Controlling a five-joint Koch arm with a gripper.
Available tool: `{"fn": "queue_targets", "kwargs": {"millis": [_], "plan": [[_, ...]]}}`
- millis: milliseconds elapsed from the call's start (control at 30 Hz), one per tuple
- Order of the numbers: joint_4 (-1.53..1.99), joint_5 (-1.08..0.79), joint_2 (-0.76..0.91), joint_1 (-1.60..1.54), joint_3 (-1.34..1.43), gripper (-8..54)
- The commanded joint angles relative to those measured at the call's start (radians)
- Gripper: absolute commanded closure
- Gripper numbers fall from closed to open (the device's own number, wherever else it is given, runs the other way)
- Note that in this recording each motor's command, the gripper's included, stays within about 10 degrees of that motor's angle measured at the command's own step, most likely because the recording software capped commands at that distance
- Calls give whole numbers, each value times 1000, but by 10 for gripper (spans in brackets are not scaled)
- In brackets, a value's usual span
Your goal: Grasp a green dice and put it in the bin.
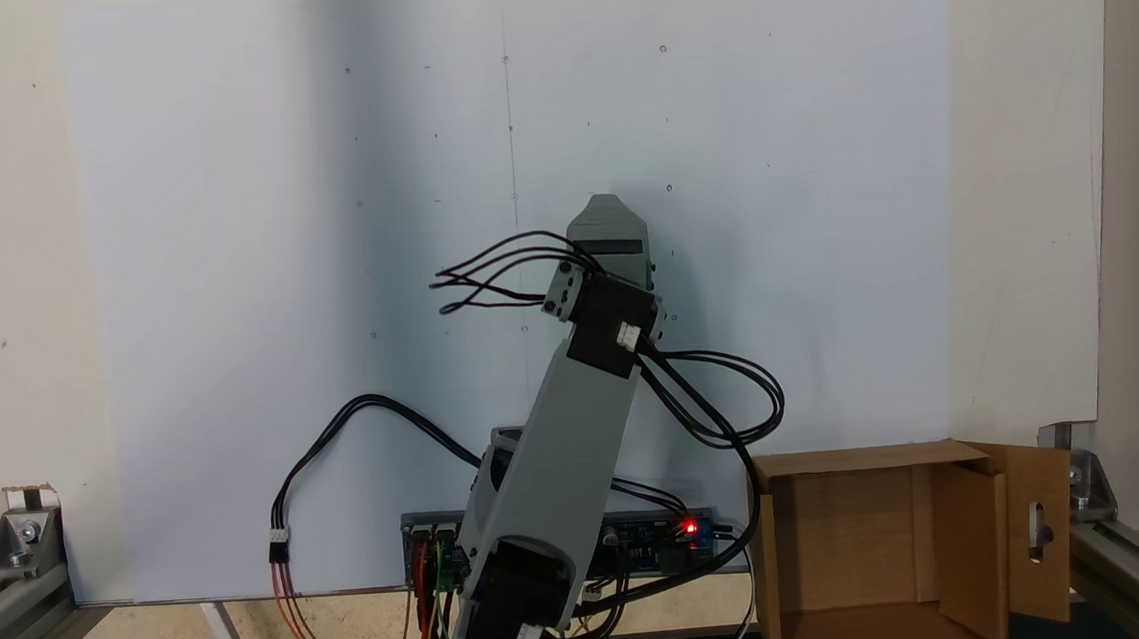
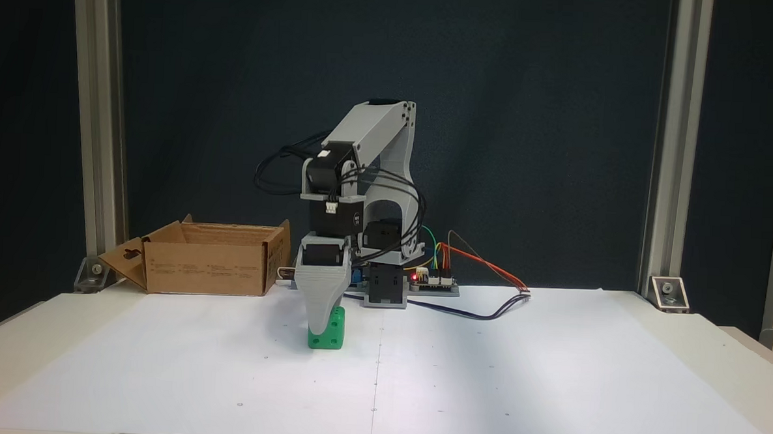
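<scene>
in a fixed view from the front, your end effector (image 2: 325, 328) sits just left of the frame's centre, pointing straight down with its grey tip low over the white paper (image 2: 484, 378) that covers the bench (image 2: 733, 353). the green dice (image 2: 329, 332) rests on that paper right at the tip: the grey finger crosses the upper left part of the cube, so the two overlap in this view, and the dice's lower face with its dark pips shows below the finger. only one grey finger shows here, the other lying behind it, so you cannot tell whether the jaws are apart or pressed against the dice.

the bin (image 2: 208, 268) stands in the left middle of this frame, at the back edge of the paper, well apart from the dice. it is upright with its flaps open, and one flap with a slot cutout hangs out toward the left.

in the other fixed view, looking down from above, the arm (image 1: 566, 480) rises from the bottom centre and leans toward the upper right, and the end effector's grey back (image 1: 609, 237) sits near the middle of the frame, covering whatever lies under it. the bin (image 1: 986, 541) is in the lower right corner there, open, with the slotted flap at its right side. a red light glows on the controller board (image 1: 660, 539) at the arm's base.
</scene>
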Motion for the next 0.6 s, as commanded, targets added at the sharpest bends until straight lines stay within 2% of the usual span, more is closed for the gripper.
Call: {"fn": "queue_targets", "kwargs": {"millis": [0, 400, 567], "plan": [[-6, -63, -5, 0, -12, 17], [-58, -63, -94, 2, -12, 26], [-58, -60, -109, 2, -11, 66]]}}
